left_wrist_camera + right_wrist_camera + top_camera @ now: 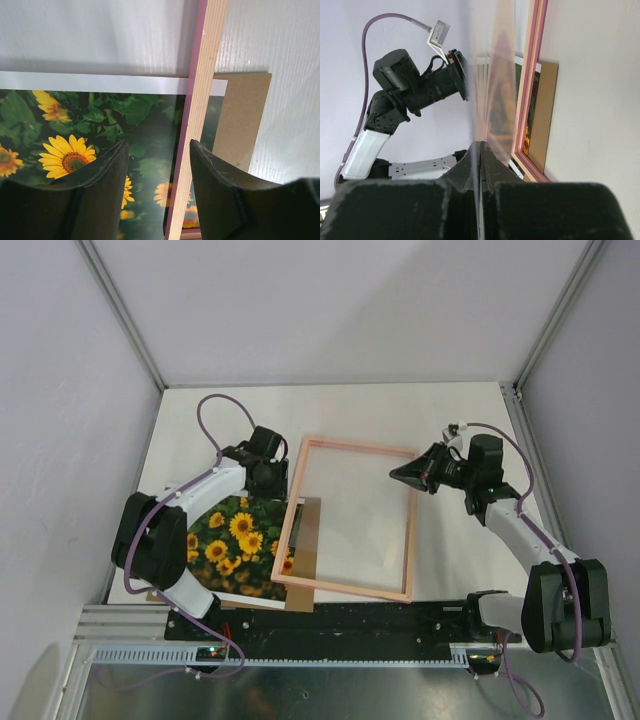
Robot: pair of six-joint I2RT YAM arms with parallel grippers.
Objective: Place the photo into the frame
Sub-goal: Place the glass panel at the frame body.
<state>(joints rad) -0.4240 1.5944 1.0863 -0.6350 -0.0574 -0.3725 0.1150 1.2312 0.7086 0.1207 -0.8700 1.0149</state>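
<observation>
The frame (346, 590) lies flat with its pale wood back up, and its left rail (200, 100) crosses the sunflower photo (230, 540). The photo (100, 115) lies face up on a brown backing board (242, 115). My left gripper (274, 478) stands part open low over the frame's left rail. In the left wrist view the rail runs between the fingers of the left gripper (159, 145), closer to the right one. My right gripper (396, 473) is high above the frame's right part. The right gripper (481, 142) is shut on the edge of a thin clear sheet (492, 90).
The brown backing board (308, 530) shows inside the frame's left part and pokes out below the photo near the left arm's base. White walls and metal corner posts (120, 310) enclose the table, and a metal rail (330, 655) runs along the near edge.
</observation>
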